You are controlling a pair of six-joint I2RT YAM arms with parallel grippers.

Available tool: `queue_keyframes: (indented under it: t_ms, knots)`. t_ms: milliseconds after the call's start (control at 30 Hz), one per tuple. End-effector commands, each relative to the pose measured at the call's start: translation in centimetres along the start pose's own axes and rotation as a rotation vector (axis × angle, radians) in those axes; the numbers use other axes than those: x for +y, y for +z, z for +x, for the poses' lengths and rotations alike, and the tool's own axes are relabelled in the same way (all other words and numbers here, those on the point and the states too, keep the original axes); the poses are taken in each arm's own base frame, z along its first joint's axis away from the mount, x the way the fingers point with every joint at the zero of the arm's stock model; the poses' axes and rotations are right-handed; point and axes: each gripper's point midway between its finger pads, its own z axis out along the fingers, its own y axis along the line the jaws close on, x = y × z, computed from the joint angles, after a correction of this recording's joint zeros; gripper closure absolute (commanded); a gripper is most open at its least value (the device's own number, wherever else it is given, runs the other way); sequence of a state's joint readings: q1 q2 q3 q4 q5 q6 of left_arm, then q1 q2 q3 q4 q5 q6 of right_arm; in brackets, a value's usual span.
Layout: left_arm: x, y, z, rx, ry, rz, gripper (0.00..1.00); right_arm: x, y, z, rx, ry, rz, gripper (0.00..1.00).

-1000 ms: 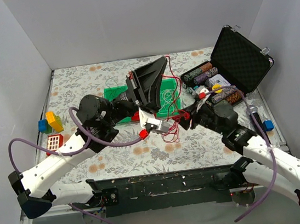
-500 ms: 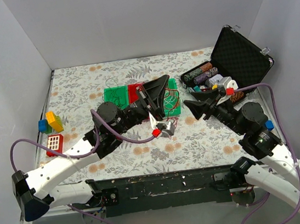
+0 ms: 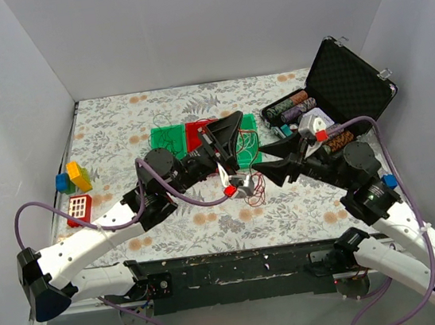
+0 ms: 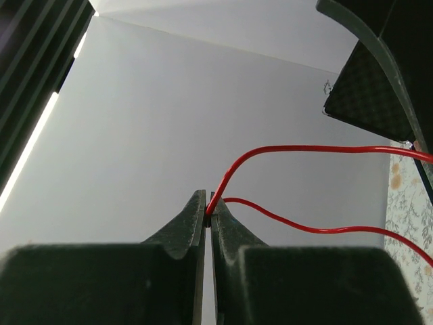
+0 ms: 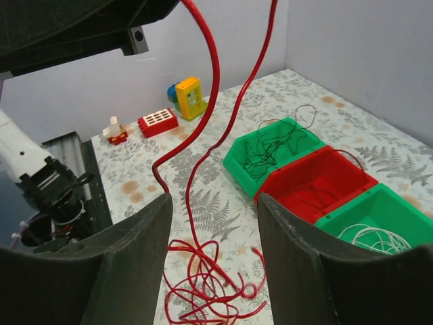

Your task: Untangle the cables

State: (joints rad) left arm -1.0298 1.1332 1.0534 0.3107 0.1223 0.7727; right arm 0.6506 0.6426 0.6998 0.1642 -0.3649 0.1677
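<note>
Right tool (image 3: 272, 163) swung nearer; left tool (image 4: 208, 206) pinches red cable (image 4: 304, 148) aloft.

A heap of cables (image 5: 203, 291) lies on the table (image 5: 135, 183) right below the right gripper (image 5: 213, 200), between its two spread fingers. Two strands run up from the heap to the left gripper (image 4: 208, 206), which hangs above and ahead of the right gripper and nips them at its fingertips. Just past the right gripper, a bit to its right, three bins (image 5: 318, 179) stand in a row, side touching side. Each seems to have thin cables inside, though the middle one is hard to make out. Toy blocks (image 5: 186, 95) sit farther off on the table, ahead of the right gripper and to its left. The case (image 3: 348, 85) stands behind that gripper and to its right.
</note>
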Motion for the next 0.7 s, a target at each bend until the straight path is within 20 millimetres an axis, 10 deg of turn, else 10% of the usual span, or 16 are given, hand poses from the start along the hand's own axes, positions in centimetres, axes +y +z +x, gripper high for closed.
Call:
queue_keyframes:
  t_ms: [0, 667]
  knots:
    - [0.2, -0.4, 0.2, 0.019, 0.015, 0.001, 1.00, 2.8, 0.3, -2.8, -0.050, -0.028, -0.150, 0.38]
    - [0.3, 0.1, -0.1, -0.002, 0.051, -0.005, 1.00, 3.0, 1.3, -2.9, -0.061, -0.016, -0.191, 0.41]
